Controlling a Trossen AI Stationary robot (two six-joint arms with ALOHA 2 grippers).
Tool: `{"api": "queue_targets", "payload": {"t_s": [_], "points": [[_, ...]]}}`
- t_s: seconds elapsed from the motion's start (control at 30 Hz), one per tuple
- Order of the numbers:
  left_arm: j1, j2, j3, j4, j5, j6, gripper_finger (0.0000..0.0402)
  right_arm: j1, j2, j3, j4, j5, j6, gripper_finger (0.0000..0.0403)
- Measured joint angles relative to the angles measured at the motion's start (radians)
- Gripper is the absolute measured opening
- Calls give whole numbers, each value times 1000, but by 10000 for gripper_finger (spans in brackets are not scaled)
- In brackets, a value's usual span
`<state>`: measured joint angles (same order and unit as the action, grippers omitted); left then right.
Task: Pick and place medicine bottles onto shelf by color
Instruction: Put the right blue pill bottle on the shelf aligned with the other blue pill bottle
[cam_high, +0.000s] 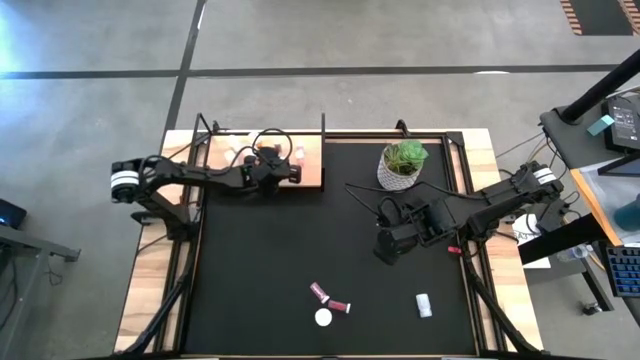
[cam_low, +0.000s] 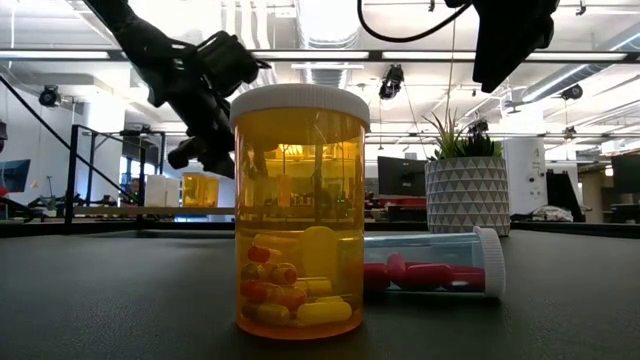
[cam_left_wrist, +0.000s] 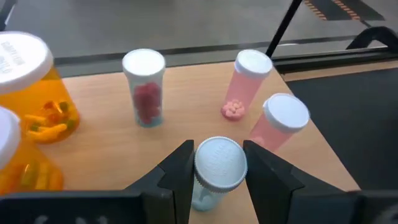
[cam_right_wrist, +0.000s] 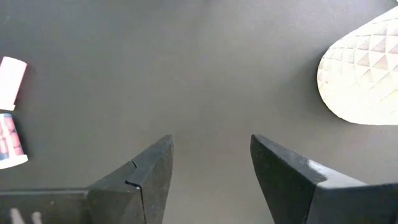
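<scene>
The wooden shelf (cam_high: 312, 160) lies at the mat's far left. On it stand orange bottles (cam_left_wrist: 31, 81), a clear bottle with red pills (cam_left_wrist: 144, 87) and two pink bottles (cam_left_wrist: 245, 84). My left gripper (cam_high: 272, 167) is over the shelf, shut on a clear white-capped bottle (cam_left_wrist: 219, 165). My right gripper (cam_high: 385, 246) hangs open and empty over the black mat (cam_high: 260, 270). On the mat near the front, an orange bottle (cam_low: 300, 210) stands upright. Two red-filled bottles (cam_high: 320, 292) and a white one (cam_high: 424, 305) lie on their sides. My left gripper pinches the clear bottle between its two fingers (cam_left_wrist: 180, 171), one on each side just below the white cap (cam_left_wrist: 219, 163). The fingers come from above, slanting down. The bottle stands upright; the cap and fingers hide whether its base rests on the shelf.
A white patterned pot with a green plant (cam_high: 402, 166) stands on the mat's far right, close to my right arm. The shelf's other bottles crowd around the held one. A black frame (cam_high: 325, 125) edges the table.
</scene>
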<state>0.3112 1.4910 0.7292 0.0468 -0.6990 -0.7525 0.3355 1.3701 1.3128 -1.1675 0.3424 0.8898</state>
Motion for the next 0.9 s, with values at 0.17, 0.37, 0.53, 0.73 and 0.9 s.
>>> {"api": "queue_targets", "payload": {"t_s": [0.17, 0.37, 0.53, 0.73, 0.9], "points": [[14, 6, 1, -7, -33, 0, 108, 0, 0, 0, 3, 0, 0, 203], [34, 6, 0, -10, -51, 8, 108, 0, 0, 0, 3, 0, 0, 203], [41, 6, -1, -10, -52, 8, 108, 0, 0, 0, 5, 0, 0, 203], [42, 6, -2, -10, -51, 8, 108, 0, 0, 0, 6, 0, 0, 203], [43, 6, -2, -10, -50, 8, 112, 0, 0, 0, 6, 0, 0, 203]]}}
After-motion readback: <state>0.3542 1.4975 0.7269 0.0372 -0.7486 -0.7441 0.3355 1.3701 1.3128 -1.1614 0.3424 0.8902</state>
